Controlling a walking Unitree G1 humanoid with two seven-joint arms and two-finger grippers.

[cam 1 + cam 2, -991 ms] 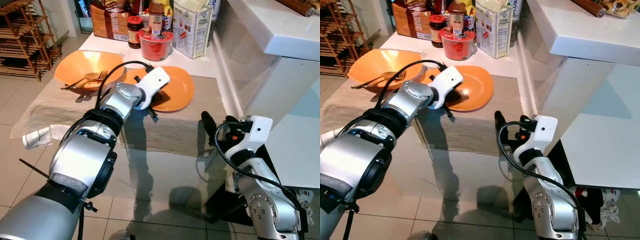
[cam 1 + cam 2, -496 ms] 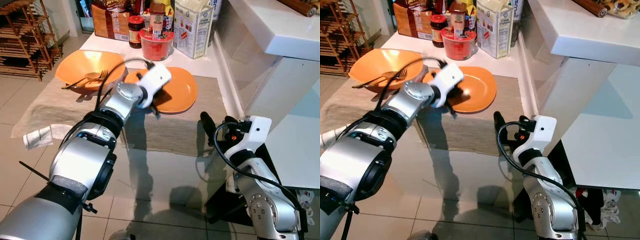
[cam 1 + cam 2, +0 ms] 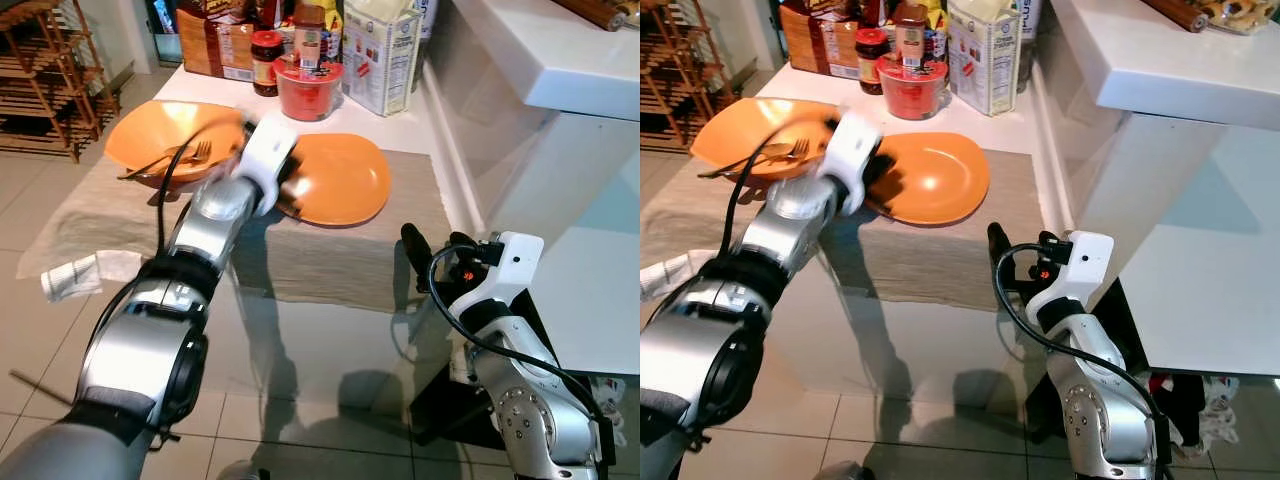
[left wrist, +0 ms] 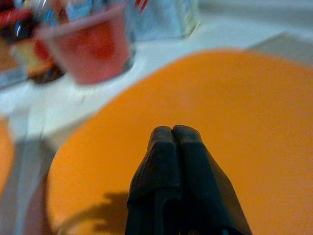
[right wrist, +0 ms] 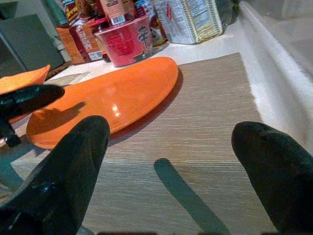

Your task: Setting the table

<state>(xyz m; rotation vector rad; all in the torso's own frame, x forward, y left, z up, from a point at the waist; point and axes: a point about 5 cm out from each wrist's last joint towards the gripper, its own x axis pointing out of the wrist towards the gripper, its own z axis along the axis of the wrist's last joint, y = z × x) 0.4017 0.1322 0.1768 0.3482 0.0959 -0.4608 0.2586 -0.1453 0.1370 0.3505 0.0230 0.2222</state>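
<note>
An orange plate (image 3: pixel 340 178) lies on a beige woven placemat (image 3: pixel 330 262) on the white table. Left of it stands an orange bowl (image 3: pixel 150 135) holding a fork and spoon (image 3: pixel 172 160). My left gripper (image 3: pixel 290 198) hovers over the plate's left rim; in the left wrist view its fingers (image 4: pixel 172 132) are pressed together, shut on nothing, just above the orange surface. My right gripper (image 5: pixel 166 161) is open and low at the table's near right edge (image 3: pixel 435 245), pointing at the plate (image 5: pixel 107 95) with nothing between its fingers.
A red noodle cup (image 3: pixel 303 88), jars and a carton (image 3: pixel 385 55) crowd the table's far end behind the plate. A white counter (image 3: pixel 560 55) rises on the right. A wooden rack (image 3: pixel 40 75) stands far left. A crumpled paper (image 3: pixel 75 275) lies at the mat's left edge.
My left arm has swung left, from over the plate's middle to its left rim near the bowl. The right arm has stayed still.
</note>
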